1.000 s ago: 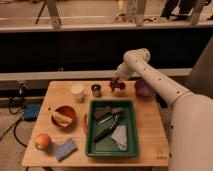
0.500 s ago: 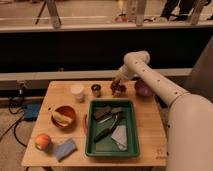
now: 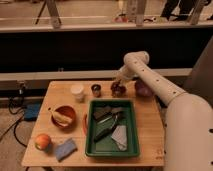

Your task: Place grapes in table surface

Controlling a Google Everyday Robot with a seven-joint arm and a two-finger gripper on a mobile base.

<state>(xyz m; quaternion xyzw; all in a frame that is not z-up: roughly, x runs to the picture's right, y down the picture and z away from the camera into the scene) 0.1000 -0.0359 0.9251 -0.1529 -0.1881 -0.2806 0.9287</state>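
The grapes [image 3: 118,90], a small dark reddish-purple cluster, are at the back of the light wooden table surface [image 3: 147,135], between the small dark cup [image 3: 96,90] and the purple bowl [image 3: 143,89]. They are on the tabletop or just above it; I cannot tell which. My gripper [image 3: 119,84] is directly over the grapes, at the end of the white arm that reaches in from the right. It hides the top of the cluster.
A green tray [image 3: 90,145] with dark utensils and a grey cloth fills the table's middle. A white cup [image 3: 77,92] stands at the back left. An orange bowl holding a banana [image 3: 64,116], a peach-coloured fruit [image 3: 42,141] and a blue sponge [image 3: 65,148] are on the left.
The gripper has come down a little at the grapes' spot between the dark cup and the purple bowl. The grapes have come down with it. Nothing else has moved.
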